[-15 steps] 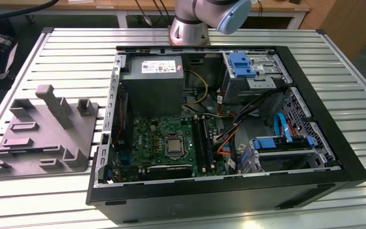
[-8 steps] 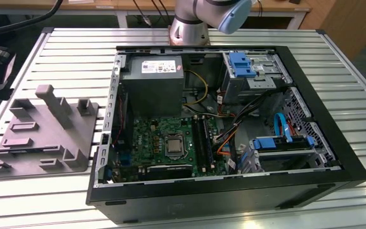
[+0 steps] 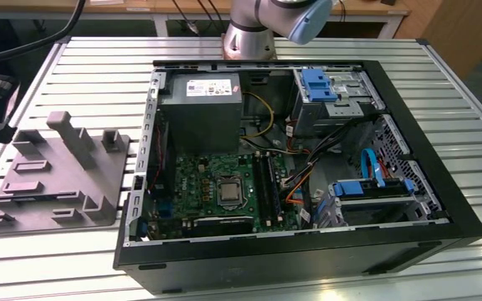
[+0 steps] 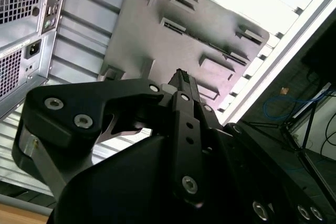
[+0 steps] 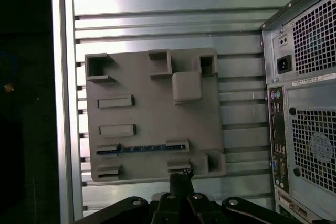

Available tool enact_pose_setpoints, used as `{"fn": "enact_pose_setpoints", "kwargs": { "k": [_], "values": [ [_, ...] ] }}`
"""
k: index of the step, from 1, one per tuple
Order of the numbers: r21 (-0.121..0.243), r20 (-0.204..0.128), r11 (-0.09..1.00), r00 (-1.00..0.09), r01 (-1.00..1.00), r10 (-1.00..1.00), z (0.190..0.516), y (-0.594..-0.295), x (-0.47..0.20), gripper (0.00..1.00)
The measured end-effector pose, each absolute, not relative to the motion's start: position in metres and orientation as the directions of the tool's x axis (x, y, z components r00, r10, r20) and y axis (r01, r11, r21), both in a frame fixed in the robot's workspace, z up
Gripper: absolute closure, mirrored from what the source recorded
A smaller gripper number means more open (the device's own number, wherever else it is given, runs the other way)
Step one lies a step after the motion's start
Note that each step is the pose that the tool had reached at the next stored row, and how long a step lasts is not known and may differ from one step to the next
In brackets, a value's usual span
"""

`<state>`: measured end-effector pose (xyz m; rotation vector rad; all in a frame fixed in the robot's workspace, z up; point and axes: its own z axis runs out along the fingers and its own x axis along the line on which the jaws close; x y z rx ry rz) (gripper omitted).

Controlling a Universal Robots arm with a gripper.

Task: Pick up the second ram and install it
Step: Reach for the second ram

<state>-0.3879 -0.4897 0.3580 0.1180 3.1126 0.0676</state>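
Grey slatted metal forms the table (image 3: 73, 56), which carries an open computer case (image 3: 308, 263) and, just beside it on the exterior view's left, a grey holder (image 5: 152, 114). We find the second ram (image 5: 142, 149) standing on edge in one long slot of that holder, a thin bluish-dark strip in the first wrist view. Our gripper (image 5: 181, 178) hangs over the holder's edge, near the ram but apart from it, its fingers drawn together with nothing between them. We judge the card light, stiff and thin, yet fragile. We would pinch its flat faces near mid-length, squarely, sparing the contact edge.
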Motion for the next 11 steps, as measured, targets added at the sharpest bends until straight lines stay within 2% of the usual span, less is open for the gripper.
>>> {"fn": "enact_pose_setpoints", "kwargs": {
  "k": [11],
  "values": [
    [0.044, -0.024, 0.996, -0.997, 0.075, 0.076, 0.346, -0.501, -0.389, 0.90]
  ]
}}
